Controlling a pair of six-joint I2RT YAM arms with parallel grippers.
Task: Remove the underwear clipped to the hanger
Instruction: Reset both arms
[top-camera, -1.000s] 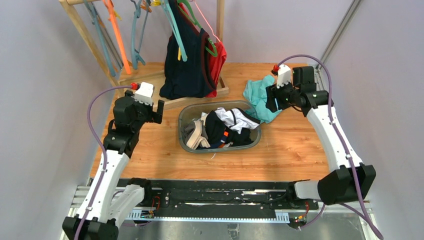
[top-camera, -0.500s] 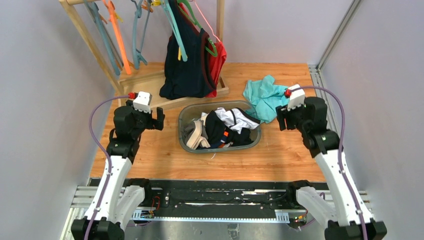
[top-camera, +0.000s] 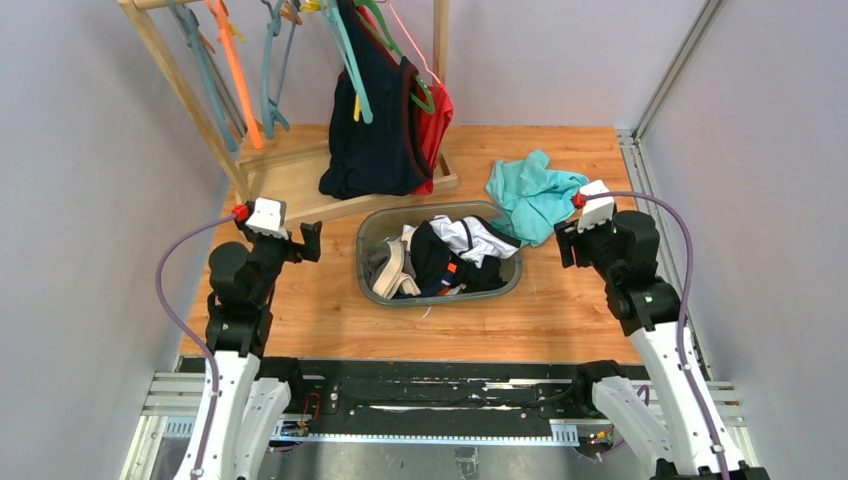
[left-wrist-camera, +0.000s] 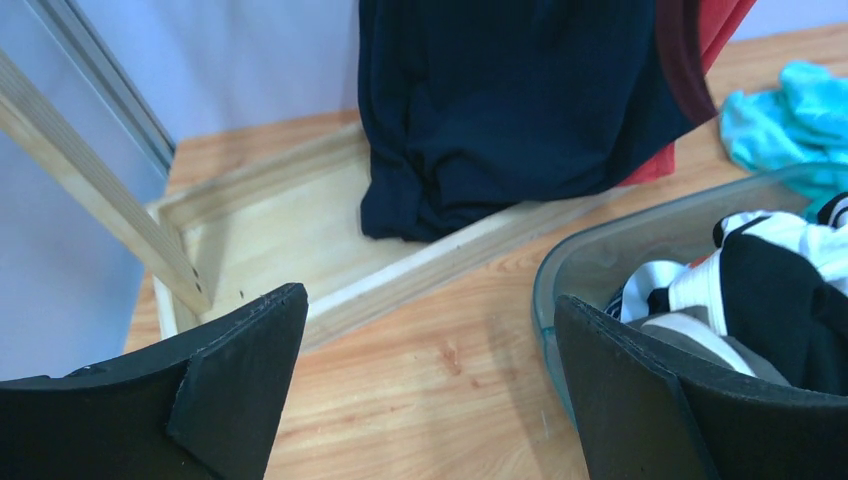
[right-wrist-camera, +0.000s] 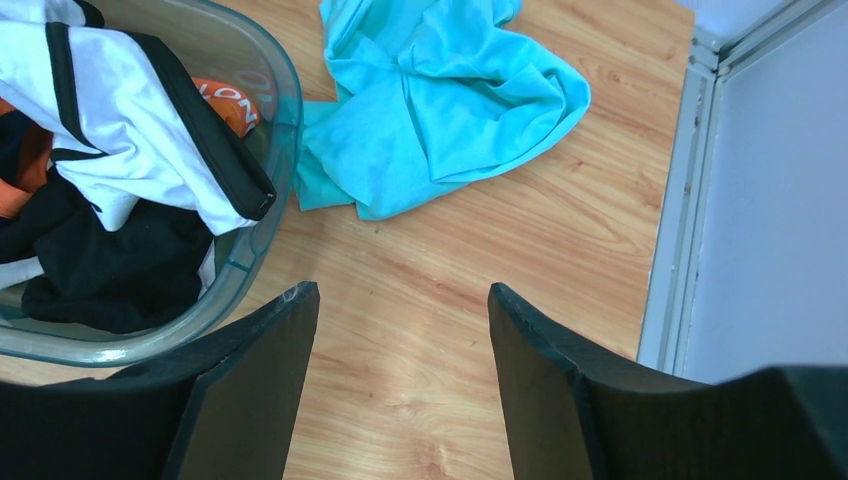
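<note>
The underwear (top-camera: 440, 255) lies heaped in a clear basin (top-camera: 369, 232): a black brief, a white one (top-camera: 478, 236) and a grey-beige one (top-camera: 392, 272). Coloured hangers (top-camera: 270, 70) hang on the wooden rack (top-camera: 190, 100) at the back left, none with briefs that I can see. Left of the basin, my left gripper (top-camera: 311, 241) hovers open and empty; its wrist view shows the gripper (left-wrist-camera: 428, 300) over bare wood with the underwear (left-wrist-camera: 770, 290) at the right. Right of the basin, my right gripper (top-camera: 563, 245) is open and empty. Its wrist view has the gripper (right-wrist-camera: 400, 290) above bare table, the white brief (right-wrist-camera: 120, 130) upper left.
A navy tank top (top-camera: 375, 120) with red trim hangs from the rack onto its wooden base tray (top-camera: 300, 185). A teal cloth (top-camera: 535, 195) lies crumpled behind my right gripper. A metal rail (top-camera: 640, 170) and the walls bound the table on the right.
The right arm has drawn back from the teal cloth toward the near edge. The left arm has shifted only a little. The clothes have not moved.
</note>
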